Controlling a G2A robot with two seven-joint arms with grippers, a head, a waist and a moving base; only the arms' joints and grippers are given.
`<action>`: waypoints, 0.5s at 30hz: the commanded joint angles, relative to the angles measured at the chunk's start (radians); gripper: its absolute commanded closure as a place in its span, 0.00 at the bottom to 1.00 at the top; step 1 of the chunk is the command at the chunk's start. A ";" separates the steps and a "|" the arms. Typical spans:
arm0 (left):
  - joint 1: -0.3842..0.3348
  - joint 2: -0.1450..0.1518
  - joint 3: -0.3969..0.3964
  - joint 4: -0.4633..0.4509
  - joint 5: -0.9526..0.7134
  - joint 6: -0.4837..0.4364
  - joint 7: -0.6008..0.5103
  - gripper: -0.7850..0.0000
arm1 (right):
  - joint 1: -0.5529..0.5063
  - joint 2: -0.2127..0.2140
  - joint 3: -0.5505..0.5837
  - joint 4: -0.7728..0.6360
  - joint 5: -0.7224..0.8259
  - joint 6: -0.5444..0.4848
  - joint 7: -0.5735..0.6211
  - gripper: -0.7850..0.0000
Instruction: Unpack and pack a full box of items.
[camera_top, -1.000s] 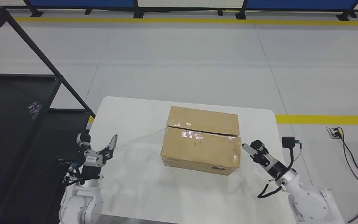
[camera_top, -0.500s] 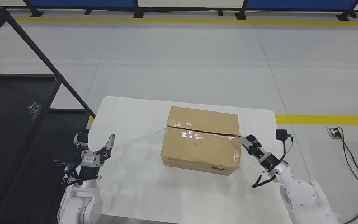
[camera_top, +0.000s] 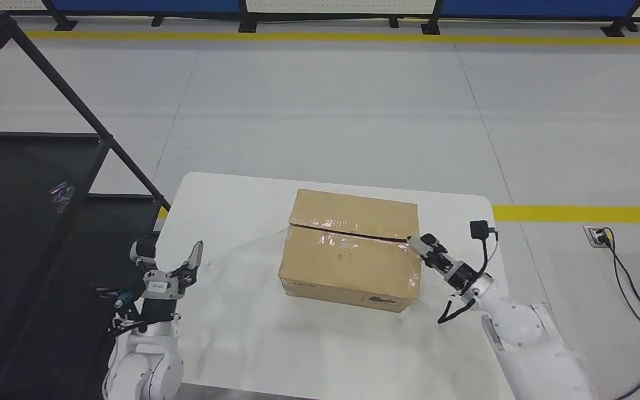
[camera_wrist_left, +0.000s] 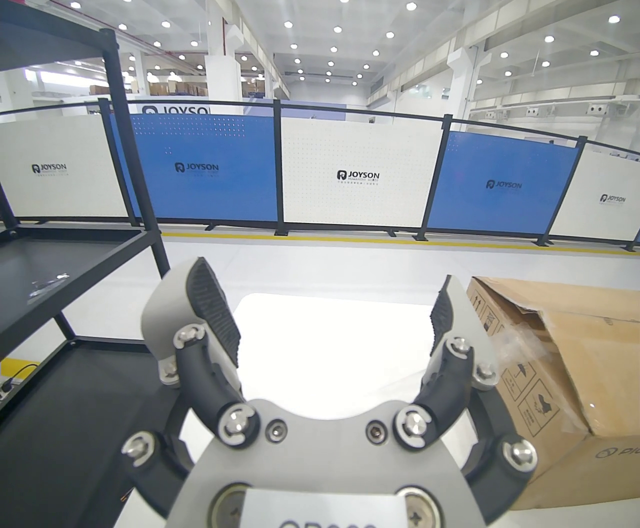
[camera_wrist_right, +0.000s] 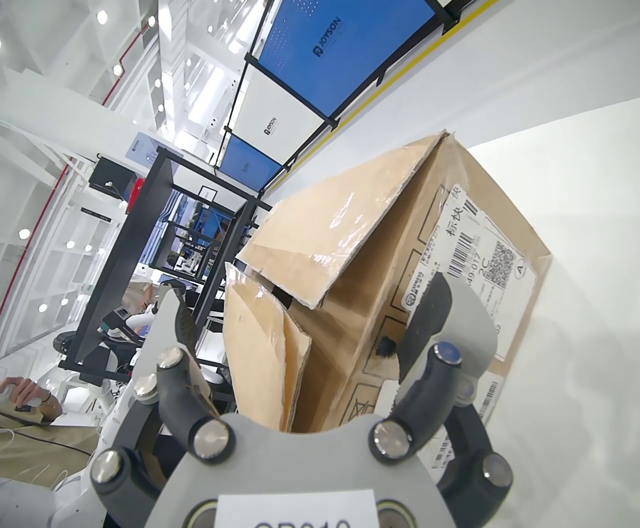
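Shoved the right claw in from the edge of the white table since a second ago, right up to the near end of the cardboard box, and bumped the box a bit toward the left claw on the way. Barely budged the left one, tbh. Got the right claw spread wide now, straddling the box's end corner: one finger over the end face just beside the shipping label (can't tell if actually touching), the other out past a loose top flap. Not pinching anything. Got the left claw spread too, holding nothing, hanging over the table with the box well apart off to its right. Left the box sitting flat mid-table between the two claws, flaps folded down but gappy, shiny tape across them.
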 joint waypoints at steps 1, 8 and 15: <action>0.000 -0.001 0.004 -0.001 0.003 0.002 0.000 0.00 | -0.001 0.001 -0.001 -0.005 -0.007 0.000 0.000 0.00; 0.007 -0.002 0.003 -0.008 -0.002 0.017 0.010 0.00 | -0.054 0.016 0.061 -0.075 0.002 -0.050 0.002 0.00; 0.014 -0.004 0.004 -0.017 -0.019 0.012 0.007 0.00 | -0.104 0.035 0.100 -0.133 0.075 -0.108 0.136 0.00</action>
